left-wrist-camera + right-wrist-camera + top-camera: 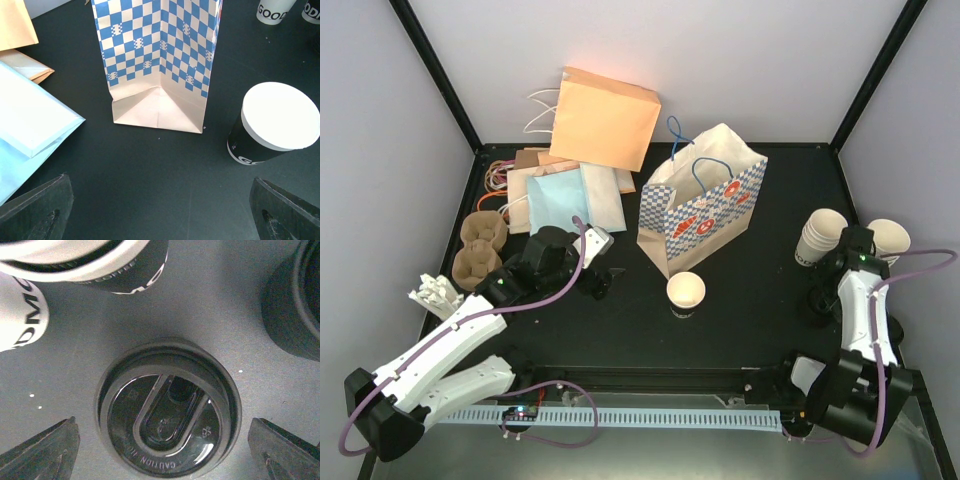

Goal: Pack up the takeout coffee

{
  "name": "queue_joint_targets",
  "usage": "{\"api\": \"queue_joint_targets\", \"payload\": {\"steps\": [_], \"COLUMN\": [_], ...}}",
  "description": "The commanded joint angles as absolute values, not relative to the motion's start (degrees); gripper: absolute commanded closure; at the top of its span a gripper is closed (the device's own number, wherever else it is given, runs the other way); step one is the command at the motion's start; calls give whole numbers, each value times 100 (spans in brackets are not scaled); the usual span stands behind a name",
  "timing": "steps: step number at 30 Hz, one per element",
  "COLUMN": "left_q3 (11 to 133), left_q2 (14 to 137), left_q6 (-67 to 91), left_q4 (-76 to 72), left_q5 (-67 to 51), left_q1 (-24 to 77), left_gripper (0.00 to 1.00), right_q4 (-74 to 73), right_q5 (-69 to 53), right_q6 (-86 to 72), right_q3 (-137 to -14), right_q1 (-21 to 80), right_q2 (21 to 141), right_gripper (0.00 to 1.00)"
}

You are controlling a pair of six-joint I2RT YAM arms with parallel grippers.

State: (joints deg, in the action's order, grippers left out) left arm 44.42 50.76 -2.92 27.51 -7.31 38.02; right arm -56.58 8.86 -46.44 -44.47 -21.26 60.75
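Note:
The takeout coffee cup [686, 292] stands upright and open in the middle of the black table, just in front of the blue-checked paper bag [702, 205]. In the left wrist view the cup [277, 122] is at the right, ahead of the right finger, and the bag [160, 60] stands straight ahead. My left gripper [598, 283] is open and empty, low over the table to the cup's left [160, 220]. My right gripper [830, 285] is open at the far right, its fingers on either side of a black plastic lid [167, 407] below it [164, 452].
Two stacks of nested cups [820, 235] [888, 238] stand by the right gripper, with another dark lid stack [295, 300] close by. An orange paper bag [610, 118], flat bags [560, 190] and brown cup carriers [480, 245] lie at the back left.

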Motion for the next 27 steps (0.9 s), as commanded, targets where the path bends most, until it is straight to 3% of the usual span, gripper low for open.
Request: {"api": "queue_joint_targets", "payload": {"steps": [1,6,14,20,27], "left_q3": [4565,4556,4550,4548,4548], "left_q2": [5115,5100,5098,5114,5106], "left_q6": [-343,-343,-343,-343,-352], "left_q4": [2689,2699,2692,2690,2691], "left_q5": [-685,-672,-654,-676,-676], "left_q1": [3857,3858,3853,3850,3855], "left_gripper": [1,1,1,1,1], "right_q4": [-5645,-5662,-5603,-5570,-5512], "right_q5": [965,1049,1074,1062,1038], "right_q6": [-4642,-4697,-4716,-4678,-4689], "right_q3": [-4619,-4745,-4646,-4632,-4511], "right_q1": [-2153,-2153,-2154,-2153,-2153], "right_q2": [6477,6743,6726,6789,6769], "right_gripper": [4,2,12,9,13]}}
